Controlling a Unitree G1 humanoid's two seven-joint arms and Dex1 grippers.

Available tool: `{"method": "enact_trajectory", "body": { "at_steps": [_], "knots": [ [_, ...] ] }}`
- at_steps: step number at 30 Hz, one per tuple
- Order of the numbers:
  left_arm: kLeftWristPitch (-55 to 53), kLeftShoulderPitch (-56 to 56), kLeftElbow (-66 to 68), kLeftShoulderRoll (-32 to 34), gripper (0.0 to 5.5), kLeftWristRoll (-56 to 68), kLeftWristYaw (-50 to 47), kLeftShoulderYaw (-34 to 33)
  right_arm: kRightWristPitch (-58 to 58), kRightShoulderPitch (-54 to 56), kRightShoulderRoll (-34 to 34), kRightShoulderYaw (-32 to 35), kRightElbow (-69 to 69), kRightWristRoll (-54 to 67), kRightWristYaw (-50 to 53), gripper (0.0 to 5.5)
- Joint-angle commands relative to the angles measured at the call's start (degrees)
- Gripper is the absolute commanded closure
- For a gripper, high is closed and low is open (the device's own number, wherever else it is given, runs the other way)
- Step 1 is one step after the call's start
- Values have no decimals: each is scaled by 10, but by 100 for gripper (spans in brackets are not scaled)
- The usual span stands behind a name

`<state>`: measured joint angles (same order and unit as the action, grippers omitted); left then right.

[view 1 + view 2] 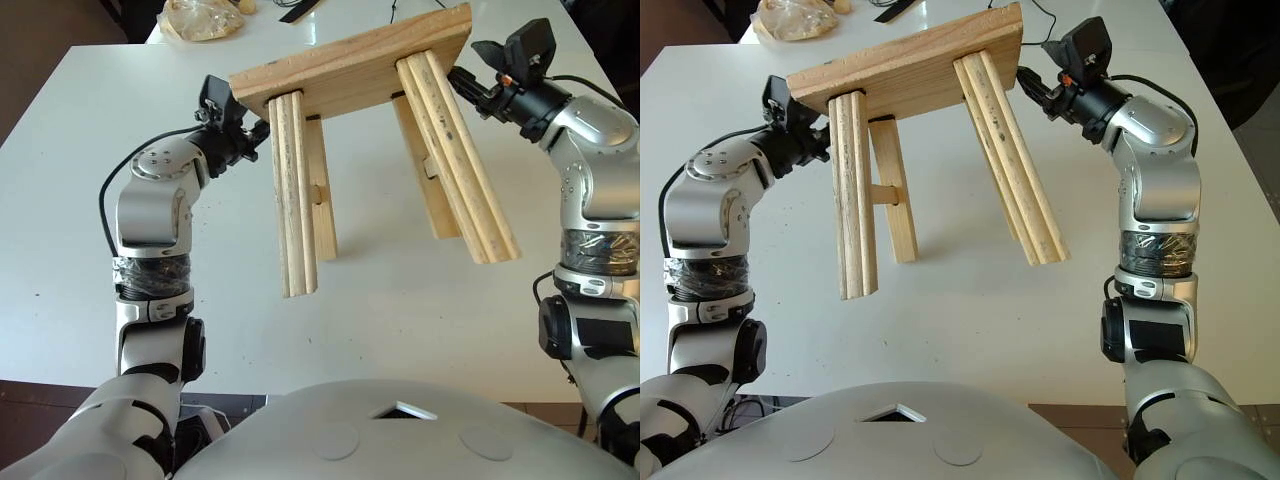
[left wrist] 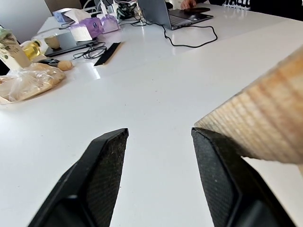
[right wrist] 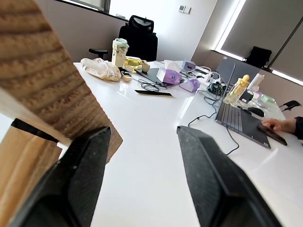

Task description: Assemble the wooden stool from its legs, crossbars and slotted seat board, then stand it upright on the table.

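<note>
With the left gripper (image 2: 158, 137) and right gripper (image 3: 144, 135) part open at the ends of the seat board (image 1: 340, 65), the stool (image 1: 295, 190) is held up off the table.

The pale wooden stool (image 1: 380, 120) is seen fully assembled and seat-up held above the white table (image 1: 80, 110). The slotted seat board (image 1: 350, 60) is tilted, its right end raised and farther off. Two ribbed near legs (image 1: 292, 200) (image 1: 460, 170) are splayed outward, with two plainer legs (image 1: 322, 215) (image 1: 428, 195) behind them. A short crossbar (image 1: 885, 194) is fitted between the left pair. Not every foot bears on the table.
</note>
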<state>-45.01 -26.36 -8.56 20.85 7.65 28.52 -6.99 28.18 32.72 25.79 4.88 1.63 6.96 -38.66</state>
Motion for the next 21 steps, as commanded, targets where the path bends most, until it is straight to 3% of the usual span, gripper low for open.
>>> {"method": "enact_trajectory", "body": {
  "at_steps": [1, 21],
  "knots": [
    [12, -68, -59, -57, 300, 81, 26, 22, -6, 1, -34, -52, 24, 45, -43, 292],
    [8, -35, -138, -38, 300, 130, 63, -5, -41, -46, -11, -28, 137, 91, -58, 292]
  ]
}}
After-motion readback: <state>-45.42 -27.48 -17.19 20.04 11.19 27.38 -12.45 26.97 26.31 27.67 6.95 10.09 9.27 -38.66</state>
